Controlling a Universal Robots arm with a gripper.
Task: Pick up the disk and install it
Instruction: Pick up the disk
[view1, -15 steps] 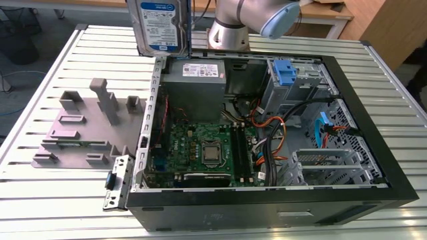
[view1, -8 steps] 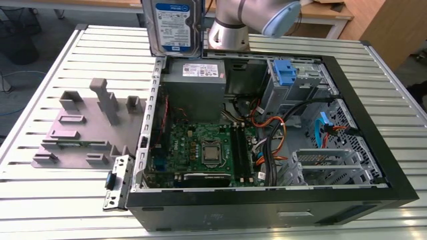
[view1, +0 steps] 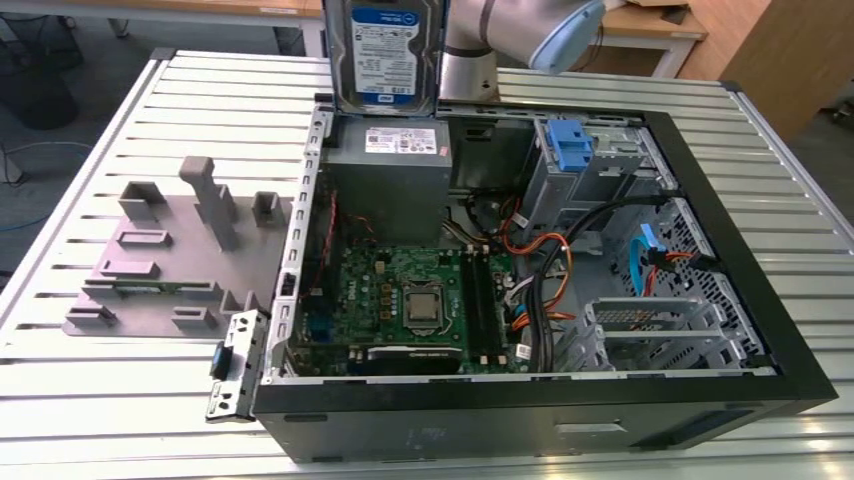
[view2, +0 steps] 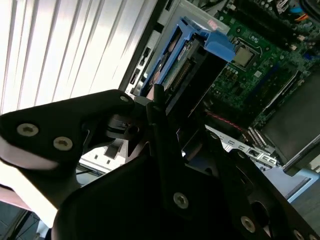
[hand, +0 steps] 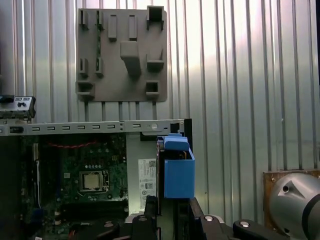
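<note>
The hand (hand: 171, 212) clamps the disk (view1: 388, 50), its top cut off, above the computer case (view1: 561, 400).

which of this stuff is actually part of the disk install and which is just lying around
In the job: the disk; the gripper, shut on it; the open computer case.
Lying about: the grey slotted tray on the slatted table.

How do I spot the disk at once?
Start at the open black computer case on the slatted table. Above its rim beside the arm, the pincer holds the disk upright: flat, silver, blue-and-white label, blue rails, unlike the larger grey box beneath with a small white label.
</note>
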